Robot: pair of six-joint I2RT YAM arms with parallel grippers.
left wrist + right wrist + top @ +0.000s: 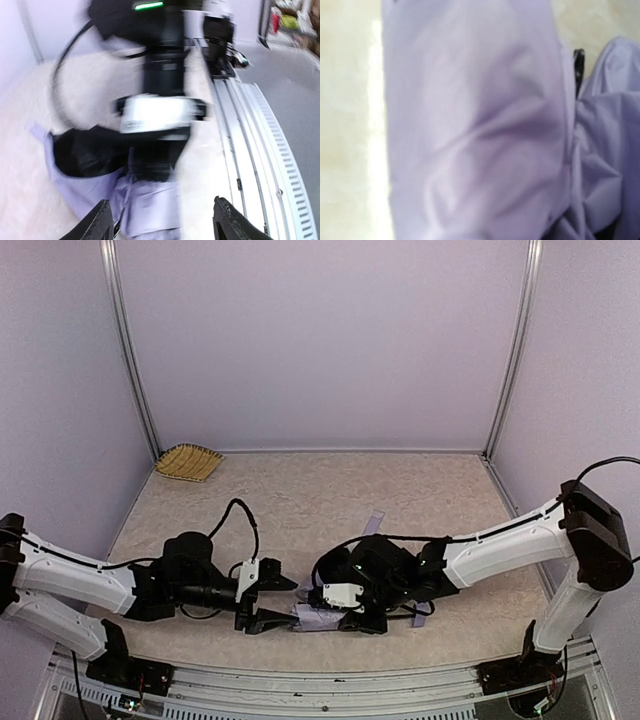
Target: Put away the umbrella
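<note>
**Inspector:** Start with the left gripper (296, 602); how do the jaws stand?

**Assistant:** Spread wide and holding nothing; in the left wrist view its two fingers (100, 222) sit at the lower edge, well apart from each other; lavender cloth lies in the gap just ahead of the tips; I cannot confirm any contact.

**Inspector:** And the right gripper (348, 618)?

**Assistant:** It is set down from above onto the umbrella (318, 618); its own camera shows only crinkled lavender fabric close to the lens, and its fingers do not appear there; the left wrist view shows it standing on the cloth, but blurred; I cannot tell whether the jaws are closed on the cloth.

**Inspector:** Where does the umbrella lie?

**Assistant:** Collapsed on the table (300, 500), near the front edge and between the two grippers; the right gripper is on top of it; the left gripper is just beside its left end, open jaws facing it; the black lining (87, 150) shows among the folds, to one side of the right gripper.

**Inspector:** What lies further out?

**Assistant:** A woven basket (188, 461) in the far left corner of the table; well apart from both arms and from the umbrella.
</note>
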